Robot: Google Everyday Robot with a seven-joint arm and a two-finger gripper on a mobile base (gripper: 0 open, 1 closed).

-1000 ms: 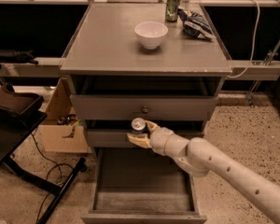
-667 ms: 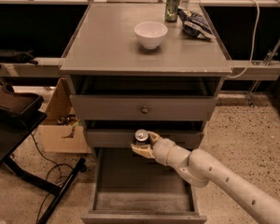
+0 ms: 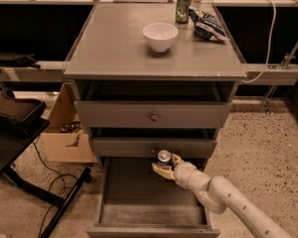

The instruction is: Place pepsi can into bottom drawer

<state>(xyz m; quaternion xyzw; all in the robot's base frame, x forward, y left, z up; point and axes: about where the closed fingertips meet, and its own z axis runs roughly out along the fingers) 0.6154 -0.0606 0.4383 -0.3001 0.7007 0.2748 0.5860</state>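
Note:
The pepsi can shows its silver top and a little blue side, held upright between my gripper's fingers. My gripper is shut on it, at the back of the open bottom drawer, just below the front of the middle drawer. The can hangs above the drawer's worn grey floor. My pale arm runs in from the lower right over the drawer's right side. The can's lower part is hidden by the fingers.
The grey cabinet top carries a white bowl, a green can and a chip bag. Two knobbed drawers sit above. A cardboard box and a black stand are at the left.
My gripper has moved down and slightly right with the can, from in front of the middle drawer to the back of the open bottom drawer.

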